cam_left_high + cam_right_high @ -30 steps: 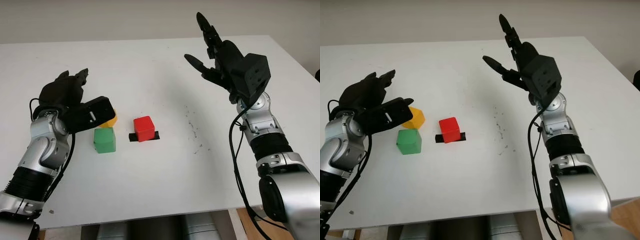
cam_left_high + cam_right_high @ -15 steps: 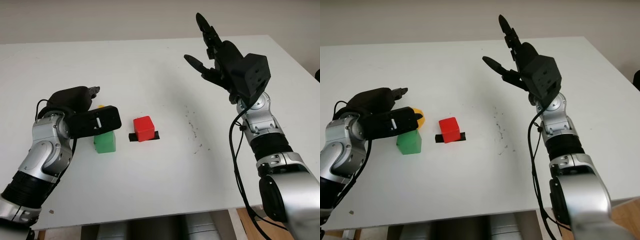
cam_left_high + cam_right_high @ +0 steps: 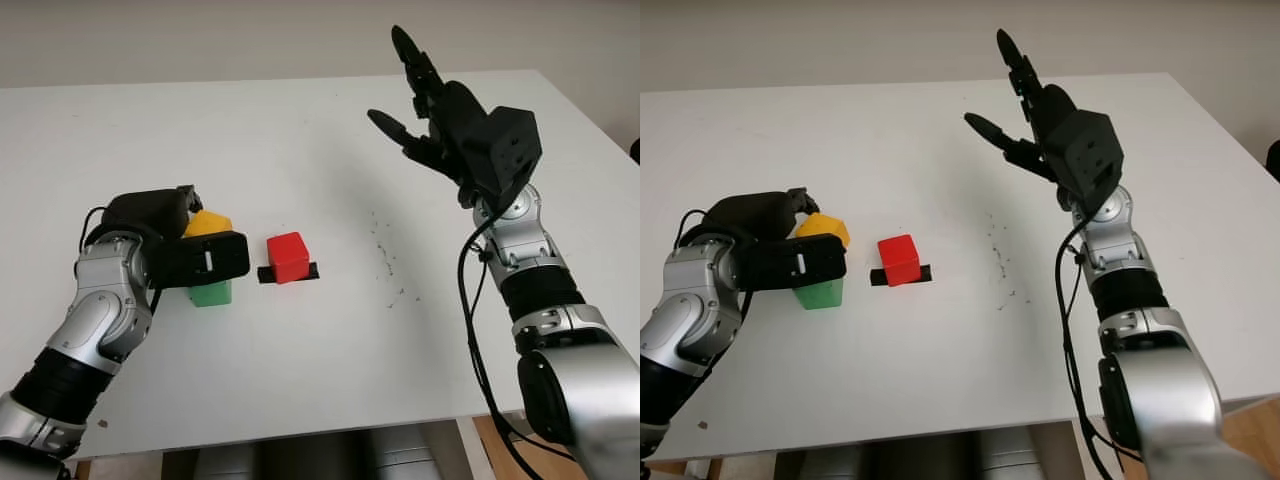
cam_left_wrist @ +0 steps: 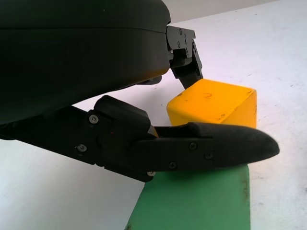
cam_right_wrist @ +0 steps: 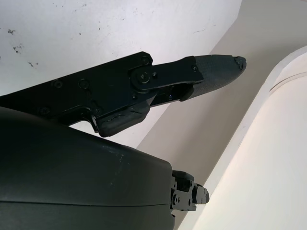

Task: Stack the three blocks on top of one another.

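Reaching for the yellow block (image 4: 211,103) just above the green block (image 4: 196,199), the left hand (image 3: 190,250) hovers near the table's (image 3: 300,380) left edge; beside them sits the red block (image 3: 288,256). Right hand (image 3: 440,110) raised, fingers released.

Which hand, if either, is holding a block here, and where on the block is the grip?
Neither hand holds a block yet; the left hand's open fingers are around the yellow block, above the green block. The right hand is raised, open.

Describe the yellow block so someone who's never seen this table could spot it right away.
On the white table, look toward the robot's left side, where its left hand is open at the yellow block. The block is tilted, just above and behind the green block. It is the only yellow one; the red block sits apart on a black strip.
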Controlling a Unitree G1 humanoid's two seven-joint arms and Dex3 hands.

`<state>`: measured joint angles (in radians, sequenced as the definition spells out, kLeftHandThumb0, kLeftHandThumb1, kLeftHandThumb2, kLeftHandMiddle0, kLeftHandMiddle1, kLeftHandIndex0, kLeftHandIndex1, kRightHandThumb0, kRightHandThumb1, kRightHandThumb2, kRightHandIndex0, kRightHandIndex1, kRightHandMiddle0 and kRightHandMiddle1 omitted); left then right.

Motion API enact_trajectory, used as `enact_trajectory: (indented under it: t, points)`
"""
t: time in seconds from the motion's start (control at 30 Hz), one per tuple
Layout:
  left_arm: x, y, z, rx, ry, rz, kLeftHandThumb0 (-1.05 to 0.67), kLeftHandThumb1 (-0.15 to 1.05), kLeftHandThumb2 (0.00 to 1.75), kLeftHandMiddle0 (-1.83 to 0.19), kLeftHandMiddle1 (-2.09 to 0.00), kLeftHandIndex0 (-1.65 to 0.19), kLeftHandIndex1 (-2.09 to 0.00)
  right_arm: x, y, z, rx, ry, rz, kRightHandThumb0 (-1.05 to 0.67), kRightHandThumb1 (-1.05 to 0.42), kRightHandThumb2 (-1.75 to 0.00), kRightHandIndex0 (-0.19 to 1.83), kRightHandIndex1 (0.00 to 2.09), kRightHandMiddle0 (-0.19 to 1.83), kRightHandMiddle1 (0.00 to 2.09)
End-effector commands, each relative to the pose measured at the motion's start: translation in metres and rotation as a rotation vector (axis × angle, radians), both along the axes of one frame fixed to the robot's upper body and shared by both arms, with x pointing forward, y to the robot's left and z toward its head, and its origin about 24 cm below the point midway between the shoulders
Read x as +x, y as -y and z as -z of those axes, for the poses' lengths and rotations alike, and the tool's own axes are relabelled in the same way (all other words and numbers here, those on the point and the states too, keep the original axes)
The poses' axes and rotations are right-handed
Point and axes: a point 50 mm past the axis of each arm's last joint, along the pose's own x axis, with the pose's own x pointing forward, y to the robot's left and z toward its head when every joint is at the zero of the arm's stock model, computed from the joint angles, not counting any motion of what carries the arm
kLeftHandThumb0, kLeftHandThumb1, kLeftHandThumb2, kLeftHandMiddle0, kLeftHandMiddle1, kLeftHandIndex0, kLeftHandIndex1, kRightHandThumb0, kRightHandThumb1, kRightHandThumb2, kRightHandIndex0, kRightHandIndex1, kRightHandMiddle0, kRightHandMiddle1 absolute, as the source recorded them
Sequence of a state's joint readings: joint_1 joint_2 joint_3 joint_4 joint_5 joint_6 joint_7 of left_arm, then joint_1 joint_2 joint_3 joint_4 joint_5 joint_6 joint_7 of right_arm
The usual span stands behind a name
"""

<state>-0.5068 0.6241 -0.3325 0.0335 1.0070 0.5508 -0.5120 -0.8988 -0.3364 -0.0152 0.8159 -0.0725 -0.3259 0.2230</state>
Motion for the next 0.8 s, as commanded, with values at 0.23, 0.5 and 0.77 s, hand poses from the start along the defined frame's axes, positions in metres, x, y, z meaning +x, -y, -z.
enact_trajectory:
  t: [0.23, 0.5, 0.77]
  points:
    - [0.0024, 0.0007, 0.0028, 0.156, 0.057, -0.025, -1.01, 1.05, 0.41, -0.31, -0.12, 0.18, -1.41, 0.0001, 0.0009, -0.0031, 0.003, 0.015, 0.003, -0.89, -1.05, -0.24, -0.18, 0.05, 0.02, 0.06]
    - [0.0018, 0.0020, 0.0025, 0.208, 0.086, -0.030, -0.97, 1.05, 0.37, -0.44, -0.19, 0.07, -1.49, -0.0001, 0.0003, -0.0030, 0.020, 0.007, -0.008, -0.88, -1.05, -0.23, -0.19, 0.05, 0.02, 0.06]
    - [0.0037, 0.0050, 0.0054, 0.184, 0.095, -0.007, -0.96, 1.05, 0.36, -0.50, -0.40, -0.06, -1.76, -0.0008, 0.0020, -0.0025, 0.008, 0.017, -0.004, -0.88, -1.05, -0.23, -0.18, 0.05, 0.01, 0.06]
